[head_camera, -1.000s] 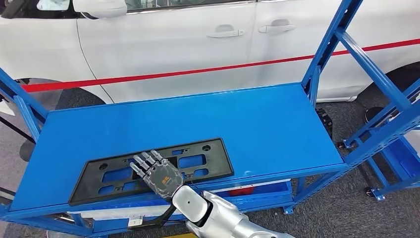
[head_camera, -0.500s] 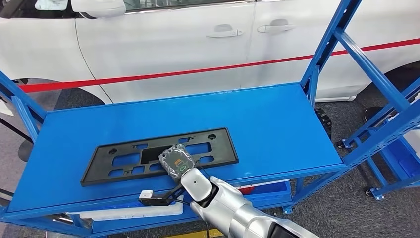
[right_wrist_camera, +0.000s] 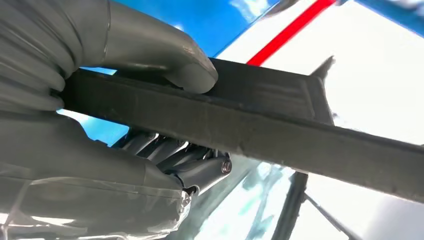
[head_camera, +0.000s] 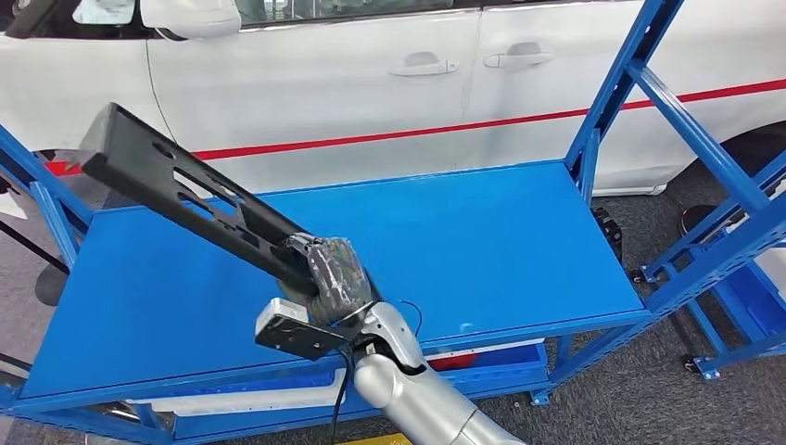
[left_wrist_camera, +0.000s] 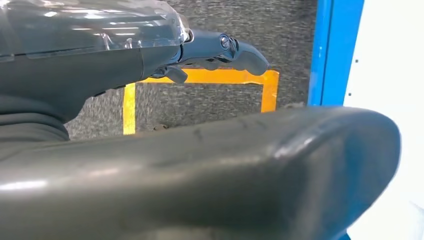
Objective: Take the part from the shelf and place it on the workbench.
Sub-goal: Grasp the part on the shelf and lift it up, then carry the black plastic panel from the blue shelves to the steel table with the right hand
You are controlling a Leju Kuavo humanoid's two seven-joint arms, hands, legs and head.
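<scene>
Between thumb and curled fingers (right_wrist_camera: 165,150) of the right hand (head_camera: 334,273), the black part (head_camera: 176,185) is clamped along one long edge, the thumb pressing on top and the fingers tucked beneath. It's off the blue shelf (head_camera: 519,232) now, tilted, its free end high up over the shelf's left side, in front of the white car (head_camera: 324,74) with the red stripe.

Lots of plastic hangs out beyond that grip, so I'd say the trick is a firm squeeze and a slow, level carry; swing it quickly and the long end could twist out or clip the shelf's blue post (head_camera: 42,209) on the left. Clearing the frame before turning toward the workbench looks wise.

From the head view you get the whole sweep of the part and how far it overhangs. Up close at the right wrist you get what that misses: thumb and fingers on opposite faces of the part. Over on the left wrist view, the left hand (left_wrist_camera: 215,50) hangs above grey floor and yellow tape (left_wrist_camera: 200,76), holding nothing, its fingers gently curled.
</scene>
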